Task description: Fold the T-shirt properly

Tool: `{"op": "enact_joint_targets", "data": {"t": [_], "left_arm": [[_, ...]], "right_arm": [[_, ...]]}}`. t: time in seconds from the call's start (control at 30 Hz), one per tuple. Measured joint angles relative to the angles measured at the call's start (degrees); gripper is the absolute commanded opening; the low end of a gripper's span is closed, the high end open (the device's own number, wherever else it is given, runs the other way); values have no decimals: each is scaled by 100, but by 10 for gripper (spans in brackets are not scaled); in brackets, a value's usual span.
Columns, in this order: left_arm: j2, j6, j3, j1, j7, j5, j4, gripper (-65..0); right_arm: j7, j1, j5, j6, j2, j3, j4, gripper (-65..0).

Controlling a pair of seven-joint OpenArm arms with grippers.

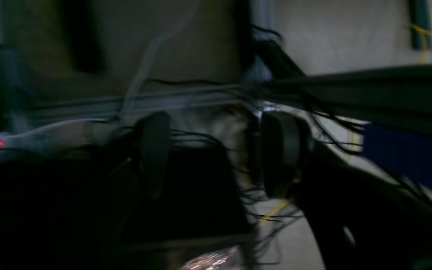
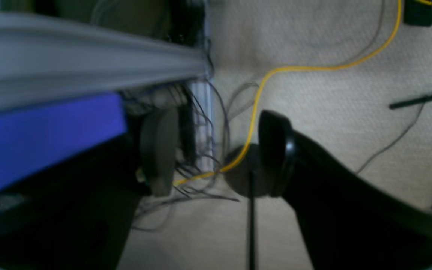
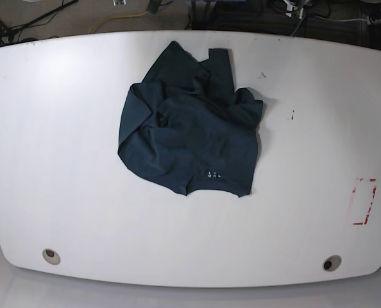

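The T-shirt [image 3: 190, 135], dark navy-teal, lies crumpled in a heap at the middle-back of the white table [image 3: 49, 160]. A tiny white mark [image 3: 211, 174] shows near its front hem. Neither arm appears in the base view. In the left wrist view, my left gripper [image 1: 216, 153] is open with nothing between its fingers, and dim, blurred cables lie behind it. In the right wrist view, my right gripper [image 2: 218, 153] is also open and empty over carpeted floor. The shirt shows in neither wrist view.
A red rectangle mark [image 3: 364, 201] sits near the table's right edge. Two round holes [image 3: 50, 255] [image 3: 331, 263] lie along the front edge. On the floor run a yellow cable [image 2: 313, 68] and dark wires, beside a blue block [image 2: 43, 138].
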Motion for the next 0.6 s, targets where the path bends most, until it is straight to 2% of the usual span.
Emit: {"op": "enact_joint_targets", "data": {"t": [0.17,0.37,0.6], "left_arm": [[-122,4,-328,636,22,0,927,-304],[-103,-35,-476,1355,-4,-7,1843,-304],[-103,-35,-485,2022,26,-4,2680,-304]], "right_arm": [[-597,-660,721,11,-7,-33,1088,-322],[-592,-1410,1241,9,35,-11,2363,-322],[-1032,-2260,1738,20,9,7,3635,-322]]}}
